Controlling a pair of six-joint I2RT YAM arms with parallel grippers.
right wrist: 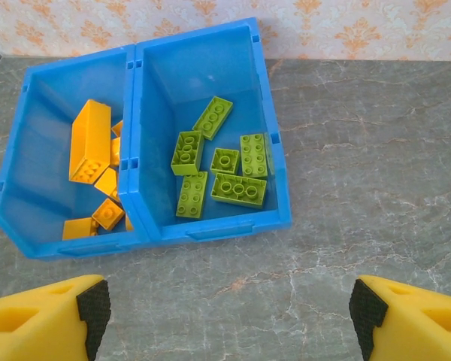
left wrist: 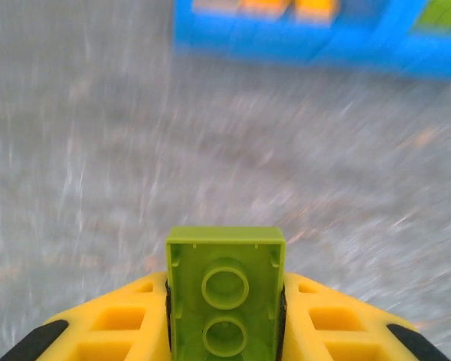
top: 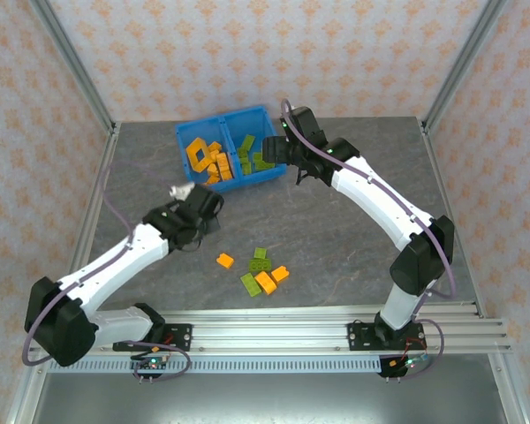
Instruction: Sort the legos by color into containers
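Note:
An olive-green lego [left wrist: 225,289] sits underside-up between the yellow fingers of my left gripper [left wrist: 225,320], which is shut on it. That gripper [top: 182,192] hovers just left of and in front of the blue bin [top: 187,132]. The bin's left compartment [right wrist: 41,113] holds several orange legos [right wrist: 89,141]. Its right compartment [right wrist: 188,68] holds several green legos [right wrist: 239,189]. My right gripper [right wrist: 225,308] stands open with nothing in it, over the table just in front of the bin. Several loose legos, orange [top: 224,261] and green [top: 250,284], lie near the table's front.
The grey table [top: 353,177] is framed by metal posts and patterned walls. The left wrist view is blurred by motion, with the bin [left wrist: 323,45] across its top. Bare tabletop [right wrist: 361,188] lies right of the bin.

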